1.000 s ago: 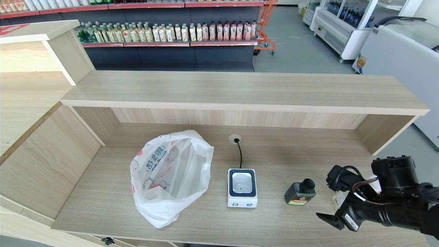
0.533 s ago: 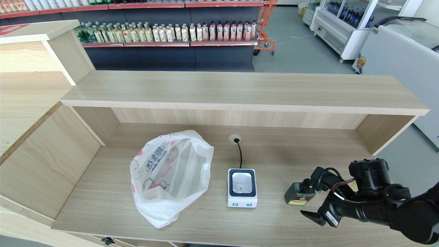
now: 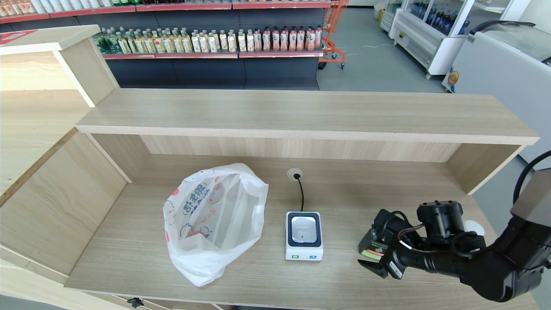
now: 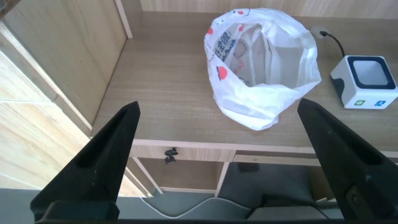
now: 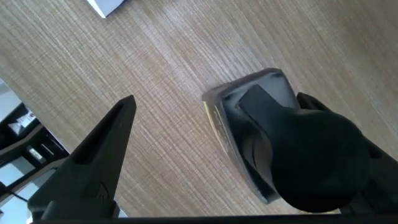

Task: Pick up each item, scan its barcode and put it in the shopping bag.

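Note:
A small dark bottle with a round black cap [image 3: 371, 247] stands on the wooden counter [image 3: 344, 193], right of the white barcode scanner [image 3: 304, 235]. My right gripper [image 3: 374, 249] is open and straddles the bottle [image 5: 255, 124], which sits close against one finger; the other finger [image 5: 93, 168] is well apart from it. The white shopping bag [image 3: 213, 219] lies open at the left, with reddish print on it. My left gripper [image 4: 217, 107] hangs open and empty off the counter's front edge, with the bag [image 4: 261, 62] and scanner [image 4: 365, 79] beyond it.
A white round object [image 3: 473, 227] shows behind my right arm at the counter's right end. The scanner's black cable [image 3: 301, 191] runs back to a hole in the counter. A raised shelf [image 3: 301, 112] spans the back, with side walls left and right.
My right arm has moved left along the counter, from beside the far right item to the dark bottle, and its open fingers now straddle the bottle. The bag and scanner have stayed put.

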Robot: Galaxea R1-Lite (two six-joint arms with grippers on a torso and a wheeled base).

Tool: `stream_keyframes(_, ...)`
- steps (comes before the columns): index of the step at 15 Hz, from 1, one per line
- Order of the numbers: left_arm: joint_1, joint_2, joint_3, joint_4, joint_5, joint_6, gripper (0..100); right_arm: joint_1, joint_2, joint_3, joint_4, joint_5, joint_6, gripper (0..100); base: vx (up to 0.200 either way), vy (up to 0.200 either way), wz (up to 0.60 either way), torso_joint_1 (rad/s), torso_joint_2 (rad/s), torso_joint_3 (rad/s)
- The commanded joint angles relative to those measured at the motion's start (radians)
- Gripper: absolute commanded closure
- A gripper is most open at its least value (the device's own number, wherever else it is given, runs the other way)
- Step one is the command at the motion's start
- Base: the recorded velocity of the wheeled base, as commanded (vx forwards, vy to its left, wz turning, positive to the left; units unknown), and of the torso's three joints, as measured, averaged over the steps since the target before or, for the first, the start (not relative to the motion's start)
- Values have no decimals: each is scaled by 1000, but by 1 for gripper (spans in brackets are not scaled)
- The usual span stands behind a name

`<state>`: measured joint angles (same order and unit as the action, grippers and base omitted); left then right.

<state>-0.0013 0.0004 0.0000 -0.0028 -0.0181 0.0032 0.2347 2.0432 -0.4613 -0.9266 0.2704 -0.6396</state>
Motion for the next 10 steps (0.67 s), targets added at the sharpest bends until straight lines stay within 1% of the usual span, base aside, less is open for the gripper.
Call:
stream_keyframes(1,0,0,0,0,0,0,0,0,25,0,-8,29,6,0,0,0,0,0,0,0)
stream_keyframes(3,0,0,0,0,0,0,0,-5,25,-2,-9,62,28,0,0,0,0,0,0,0)
stream_keyframes(4,0,0,0,0,0,0,0,-6,31,0,-23,84,46,100,0,0,0,0,0,0)
stream_keyframes(6,0,0,0,0,0,0,0,-6,49,-2,-54,90,70,100,0,0,0,0,0,0)
stream_keyframes(10,0,0,0,0,0,0,0,-28,63,7,-83,90,69,100,0,0,0,0,0,0)
